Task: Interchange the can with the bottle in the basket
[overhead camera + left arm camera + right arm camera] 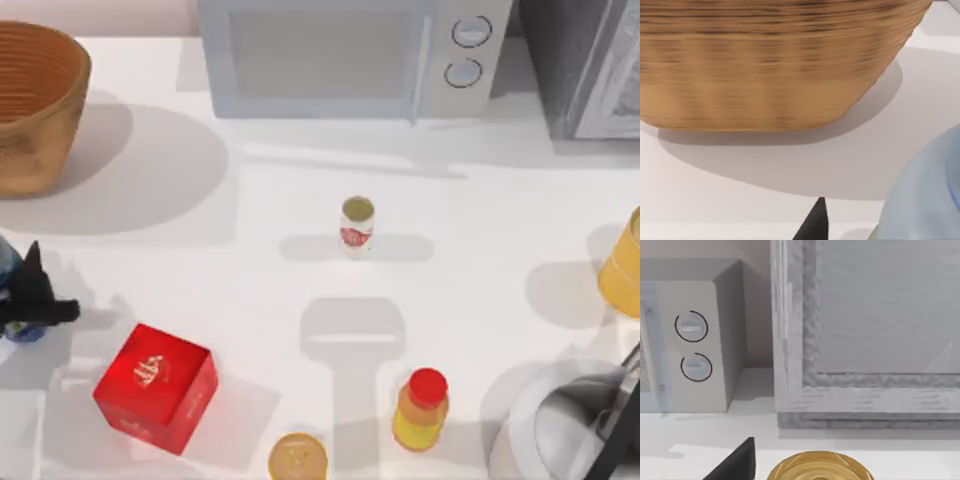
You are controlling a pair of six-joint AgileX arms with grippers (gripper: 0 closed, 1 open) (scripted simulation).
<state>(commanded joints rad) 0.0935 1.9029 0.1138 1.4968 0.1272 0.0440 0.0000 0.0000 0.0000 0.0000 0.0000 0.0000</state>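
Left gripper (22, 305) clamped on smooth blue-tinted bottle (927, 192), ribbed wicker basket (35, 105) just beyond, slim can (356, 225) well off; right gripper's state: cannot tell.

Ribbed woven wicker basket (35, 105), smooth matt white table (250, 290), glossy red box (157, 388), translucent bluish plastic bottle (927, 195), dull-topped can (357, 223)

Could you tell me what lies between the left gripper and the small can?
Bare white table: in the top view nothing stands between the left gripper, holding the bottle, and the can.
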